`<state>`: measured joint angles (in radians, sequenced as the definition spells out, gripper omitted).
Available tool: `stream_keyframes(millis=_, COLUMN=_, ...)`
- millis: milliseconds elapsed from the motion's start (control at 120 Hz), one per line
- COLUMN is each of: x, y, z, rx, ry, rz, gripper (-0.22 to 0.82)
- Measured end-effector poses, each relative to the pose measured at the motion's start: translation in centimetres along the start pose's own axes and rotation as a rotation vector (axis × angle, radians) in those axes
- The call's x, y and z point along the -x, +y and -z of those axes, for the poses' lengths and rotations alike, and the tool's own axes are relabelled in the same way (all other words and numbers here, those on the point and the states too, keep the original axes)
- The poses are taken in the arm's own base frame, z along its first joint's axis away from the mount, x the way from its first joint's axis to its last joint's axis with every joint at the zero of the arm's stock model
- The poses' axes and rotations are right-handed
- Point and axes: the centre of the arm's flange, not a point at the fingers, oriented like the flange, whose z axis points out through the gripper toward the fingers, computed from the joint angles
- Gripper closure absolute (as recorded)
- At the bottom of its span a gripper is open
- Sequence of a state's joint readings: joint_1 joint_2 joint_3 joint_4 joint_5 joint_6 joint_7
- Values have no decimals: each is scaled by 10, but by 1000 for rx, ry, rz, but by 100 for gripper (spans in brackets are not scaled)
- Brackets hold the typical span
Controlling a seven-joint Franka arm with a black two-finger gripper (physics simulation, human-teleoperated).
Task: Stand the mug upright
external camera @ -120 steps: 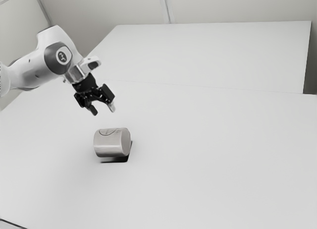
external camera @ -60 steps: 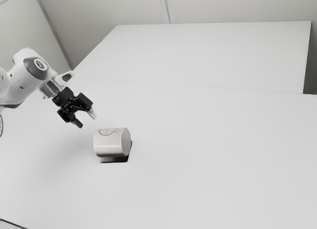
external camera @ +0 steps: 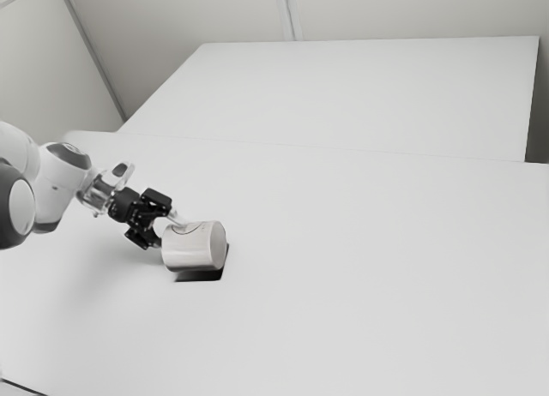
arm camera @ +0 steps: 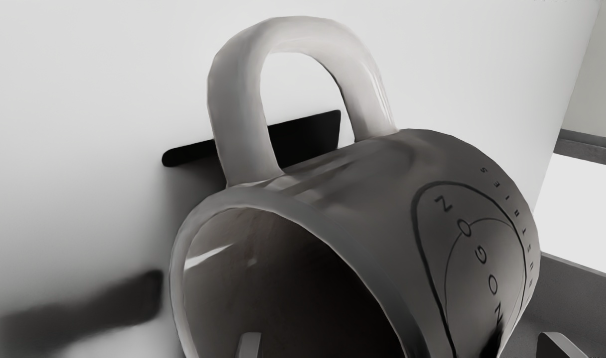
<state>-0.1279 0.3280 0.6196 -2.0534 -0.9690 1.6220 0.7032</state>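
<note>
The white table (external camera: 369, 310) stretches well past the mug (external camera: 190, 250) toward the exterior view's right. The mug lies on its side, mouth toward the gripper (external camera: 169, 231), whose fingers stand wide apart, rim between them, clamped on nothing.

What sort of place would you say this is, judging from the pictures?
Probably a simulated robotics lab or test room: a robot arm reaches over a broad white table where a mug lies on its side, and plain pale walls stand behind.
</note>
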Motion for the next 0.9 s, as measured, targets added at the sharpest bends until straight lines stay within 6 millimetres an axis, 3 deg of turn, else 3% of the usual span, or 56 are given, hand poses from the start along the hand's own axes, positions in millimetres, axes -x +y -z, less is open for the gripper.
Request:
stream_keyframes(millis=142, x=8, y=-10, z=-14, rx=81, ry=31, rz=8, gripper=0)
stream_keyframes(millis=400, x=6, y=-4, z=-11, rx=127, ry=80, rz=-43, gripper=4)
stream_keyframes(millis=600, x=5, y=-1, z=-10, rx=136, ry=92, rz=-78, gripper=26)
stream_keyframes(millis=742, x=4, y=3, z=-7, rx=135, ry=97, rz=-101, gripper=49)
stream_keyframes(millis=900, x=2, y=7, z=-5, rx=146, ry=106, rz=-124, gripper=60)
